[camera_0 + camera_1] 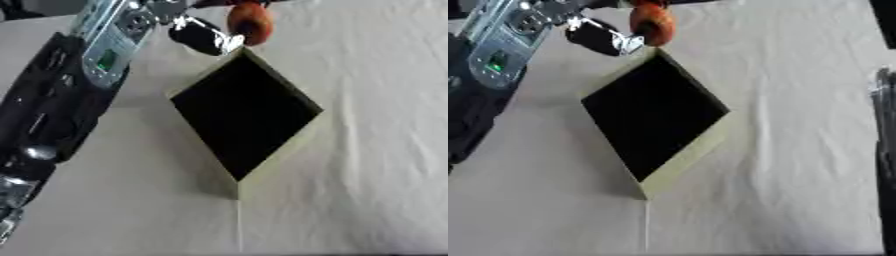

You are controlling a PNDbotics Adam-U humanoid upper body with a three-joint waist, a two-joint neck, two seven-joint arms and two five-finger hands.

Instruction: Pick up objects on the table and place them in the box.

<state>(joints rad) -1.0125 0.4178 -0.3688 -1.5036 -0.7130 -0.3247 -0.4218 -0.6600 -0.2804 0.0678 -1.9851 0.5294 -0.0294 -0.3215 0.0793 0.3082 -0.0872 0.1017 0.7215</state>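
- Box (302, 136): open-topped, pale walls, dark inside, standing corner-on at the middle of the table (367, 200). Nothing can be made out within; the interior is black throughout.
- Fruit (249, 21): orange-red, rounded, at 12 o'clock from the box, just above its far corner and outside the rim.
- Left hand (203, 36): black with silver parts, reaching in from 10 o'clock. Its fingers curl against the fruit's left side and hold it; the fruit sits at the hand's 3 o'clock.
- Left arm (61, 95): black and grey, with a green-lit panel, running along the table's left side from 7 to 11 o'clock.
- Right hand: only a dark strip (883, 140) at the 3 o'clock edge in the right eye view; finger state cannot be told.
- Cloth: white and creased, covering the table around the box.
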